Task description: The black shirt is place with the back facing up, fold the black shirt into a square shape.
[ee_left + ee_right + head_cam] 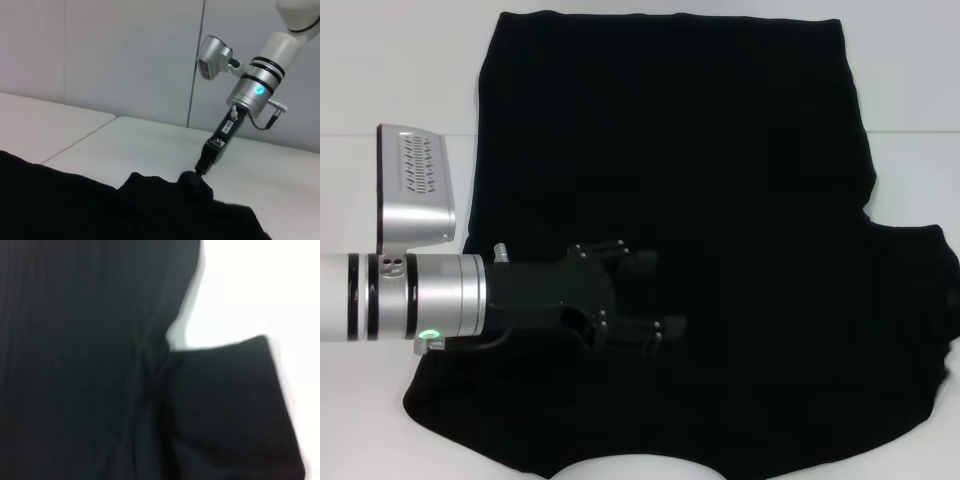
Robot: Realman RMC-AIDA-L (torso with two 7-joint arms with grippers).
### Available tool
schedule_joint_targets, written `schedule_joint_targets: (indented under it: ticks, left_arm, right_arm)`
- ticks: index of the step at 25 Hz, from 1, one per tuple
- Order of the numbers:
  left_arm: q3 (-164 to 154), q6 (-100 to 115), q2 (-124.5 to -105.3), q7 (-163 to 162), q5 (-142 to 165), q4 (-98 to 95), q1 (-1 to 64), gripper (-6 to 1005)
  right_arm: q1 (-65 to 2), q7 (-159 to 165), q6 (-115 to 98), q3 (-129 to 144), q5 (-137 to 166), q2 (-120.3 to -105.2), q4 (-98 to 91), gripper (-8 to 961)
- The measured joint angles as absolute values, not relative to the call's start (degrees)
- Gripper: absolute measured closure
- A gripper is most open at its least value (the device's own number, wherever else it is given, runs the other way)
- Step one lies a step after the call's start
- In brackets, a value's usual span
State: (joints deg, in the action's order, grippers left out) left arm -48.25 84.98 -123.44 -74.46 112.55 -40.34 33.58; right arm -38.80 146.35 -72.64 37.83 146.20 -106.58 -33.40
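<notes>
White table (380,60), black shirt (720,200) spread flat

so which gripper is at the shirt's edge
The right gripper: it meets a bunched edge of the black shirt. The left gripper is over the shirt's middle instead, fingers apart.

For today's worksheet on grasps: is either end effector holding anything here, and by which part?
The right end effector pinches the black shirt at an edge by a sleeve. The left end effector hangs open over the shirt, holding nothing.
</notes>
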Motion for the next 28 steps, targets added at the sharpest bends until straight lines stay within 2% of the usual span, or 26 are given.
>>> schedule_joint_targets:
  ticks: [9,17,28]
  left_arm:
    - [-48.16,84.97,-123.82,-77.6,111.53,-40.33,33.28,143]
    - [-47.99,84.99,-123.84,-78.89,110.73,-39.99,33.07,151]
    - [-47.98,85.33,-123.84,-79.22,110.57,-39.81,33.04,161]
  right_arm:
    - [-38.79,139.34,-70.37,34.29,146.16,-106.11,-36.41,940]
    - [-38.91,136.41,-71.32,34.25,146.16,-106.34,-38.8,941]
    - [-44.73,134.6,-76.28,36.65,146.13,-109.64,-42.38,940]
